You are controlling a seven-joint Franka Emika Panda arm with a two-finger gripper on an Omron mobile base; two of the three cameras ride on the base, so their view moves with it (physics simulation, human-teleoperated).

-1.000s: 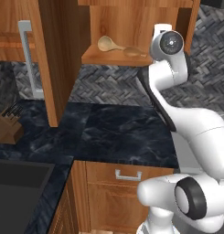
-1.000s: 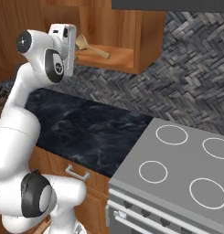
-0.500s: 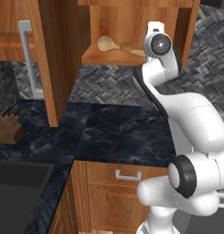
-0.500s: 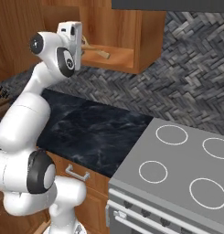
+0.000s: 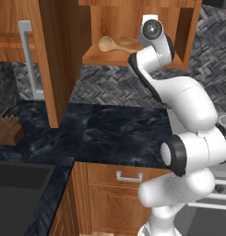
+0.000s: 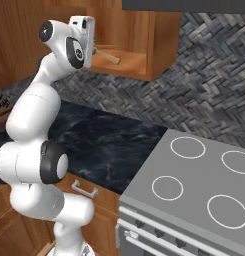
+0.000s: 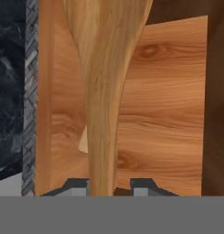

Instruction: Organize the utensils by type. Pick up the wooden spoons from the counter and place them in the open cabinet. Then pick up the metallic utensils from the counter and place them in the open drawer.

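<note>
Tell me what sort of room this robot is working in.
A rendered kitchen, by the look of it: a grey stove top with white ring burners, a black marble-veined countertop over orange-brown wood cabinets, and a dark sink basin beside a wooden knife block.

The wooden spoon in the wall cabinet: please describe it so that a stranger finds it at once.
Look at the open cabinet above the black counter. On its bottom shelf lies a tan wooden spoon, round bowl pointing left, beside the white arm.
</note>
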